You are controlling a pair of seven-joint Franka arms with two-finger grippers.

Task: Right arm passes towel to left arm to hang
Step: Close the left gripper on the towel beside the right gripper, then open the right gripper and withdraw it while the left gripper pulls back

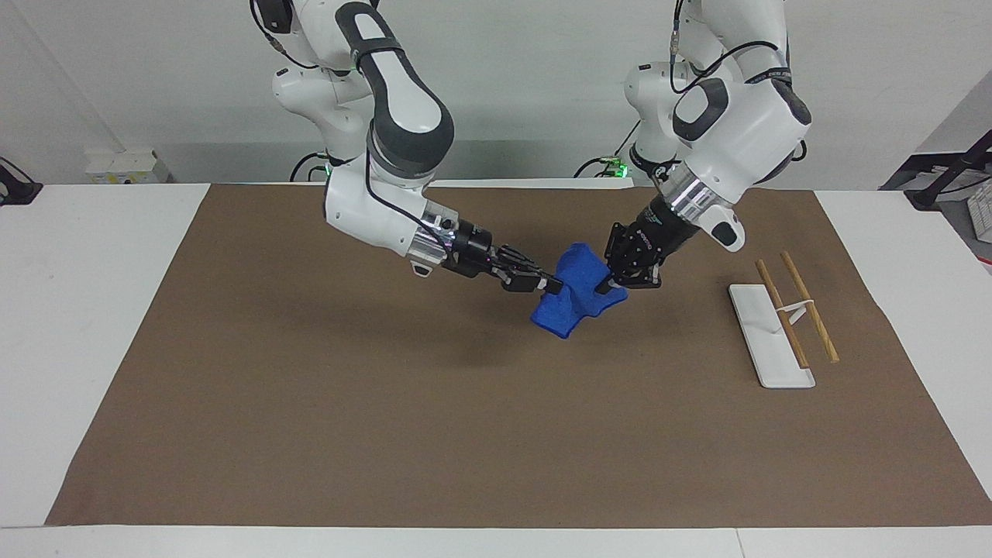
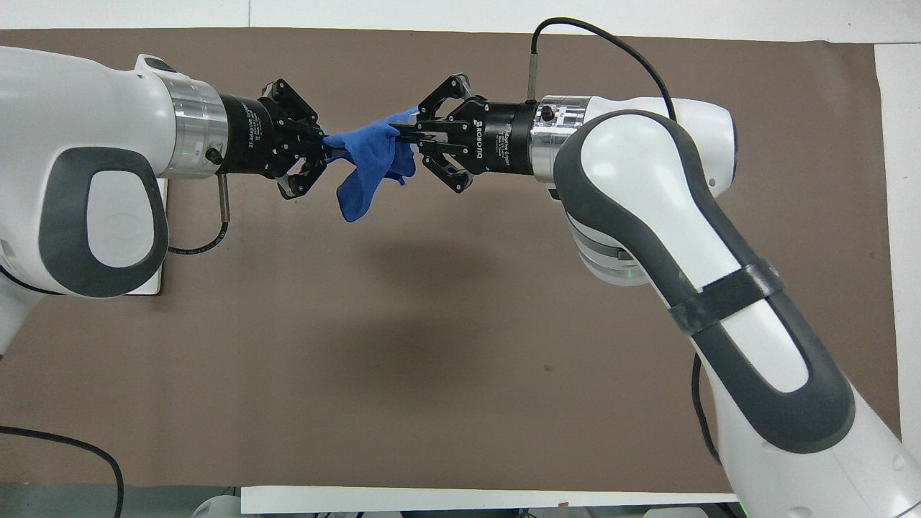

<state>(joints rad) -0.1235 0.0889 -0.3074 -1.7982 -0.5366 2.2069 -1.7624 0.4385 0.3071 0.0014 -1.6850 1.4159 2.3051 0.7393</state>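
The blue towel (image 1: 577, 298) hangs in the air between both grippers over the middle of the brown mat (image 1: 387, 403). It also shows in the overhead view (image 2: 367, 162), with a loose fold drooping down. My right gripper (image 1: 552, 285) is shut on one edge of the towel, which the overhead view (image 2: 404, 137) shows too. My left gripper (image 1: 608, 288) is shut on the other end of the towel, as the overhead view (image 2: 325, 144) also shows. Both arms reach in toward each other.
A white flat rack base (image 1: 767, 333) with two thin wooden rods (image 1: 810, 318) on a small white bracket lies on the mat toward the left arm's end. In the overhead view only a bit of the base (image 2: 160, 237) shows under the left arm.
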